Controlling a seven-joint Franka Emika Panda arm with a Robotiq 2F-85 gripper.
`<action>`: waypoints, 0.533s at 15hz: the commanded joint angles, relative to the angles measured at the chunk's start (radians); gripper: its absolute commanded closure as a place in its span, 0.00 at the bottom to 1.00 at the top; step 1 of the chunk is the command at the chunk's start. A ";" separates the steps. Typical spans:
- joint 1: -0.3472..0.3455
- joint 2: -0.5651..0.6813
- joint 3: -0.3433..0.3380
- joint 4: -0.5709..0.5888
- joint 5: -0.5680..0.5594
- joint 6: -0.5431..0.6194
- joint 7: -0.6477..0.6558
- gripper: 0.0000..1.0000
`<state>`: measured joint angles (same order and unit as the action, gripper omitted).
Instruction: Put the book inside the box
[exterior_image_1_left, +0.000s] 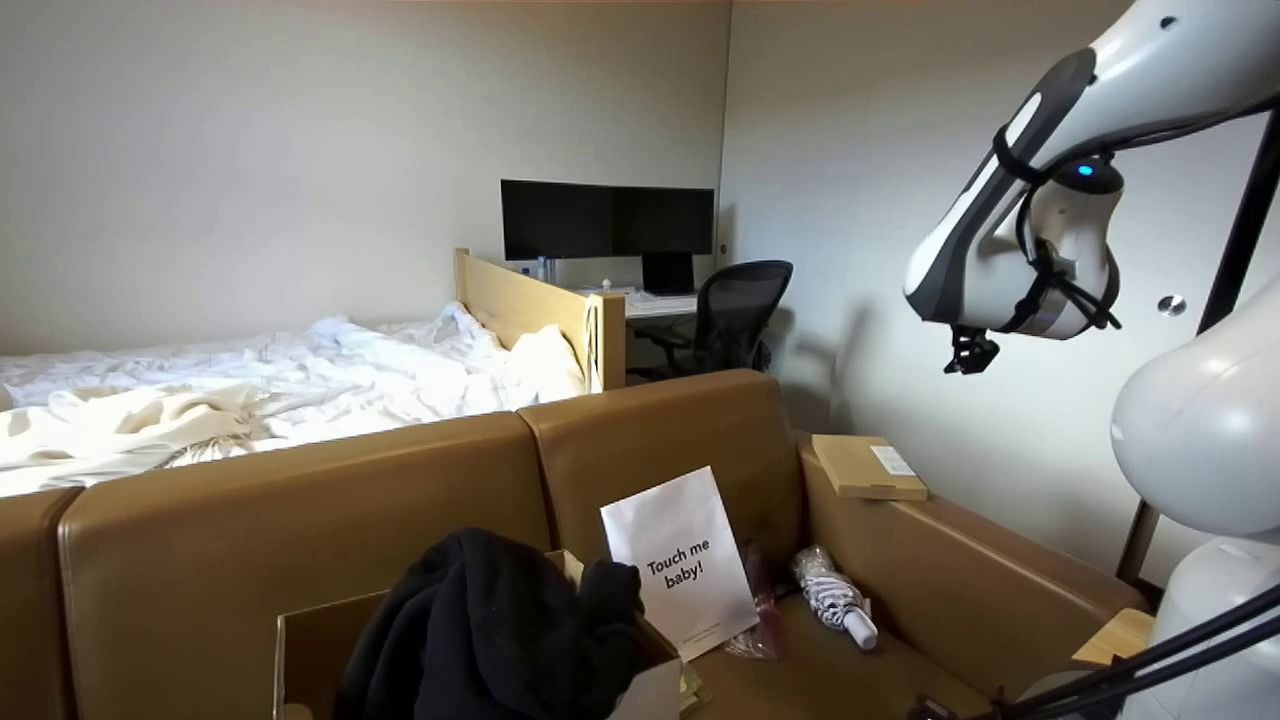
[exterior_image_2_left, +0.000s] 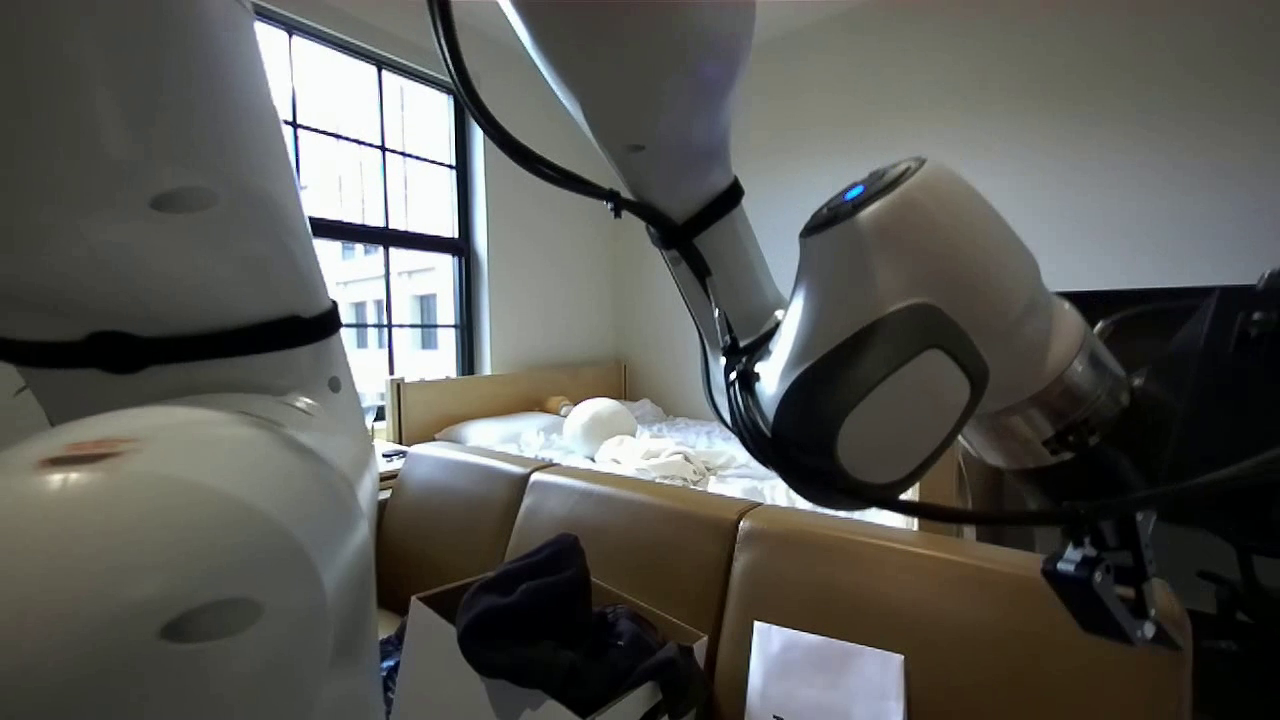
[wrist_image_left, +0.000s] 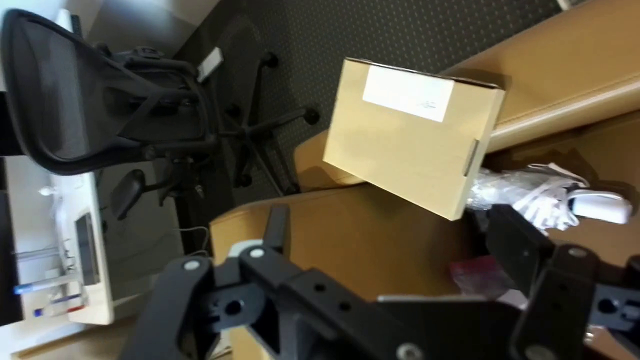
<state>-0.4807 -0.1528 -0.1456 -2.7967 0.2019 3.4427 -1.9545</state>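
The arm (exterior_image_1_left: 1130, 95) is slanting down to a bent wrist (exterior_image_1_left: 1045, 265), and the gripper (wrist_image_left: 390, 215) is gaping, fingers (wrist_image_left: 276, 227) wide apart. The book (exterior_image_1_left: 862, 468) is lying on the sofa armrest (exterior_image_1_left: 1000, 550), the box (exterior_image_2_left: 430, 665) standing before the backrest (exterior_image_2_left: 620, 525).

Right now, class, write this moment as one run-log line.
gripper: open, holding nothing | book: on sofa armrest, label up | box: dark cloth inside, bulging out | placing: not yet done
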 joint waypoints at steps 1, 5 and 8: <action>0.027 0.168 0.046 0.000 0.061 0.068 -0.003 0.00; 0.100 0.273 0.103 0.004 0.252 0.024 0.017 0.00; 0.112 0.275 0.099 0.010 0.250 0.010 0.008 0.00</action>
<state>-0.3676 0.1224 -0.0459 -2.7865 0.4530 3.4525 -1.9470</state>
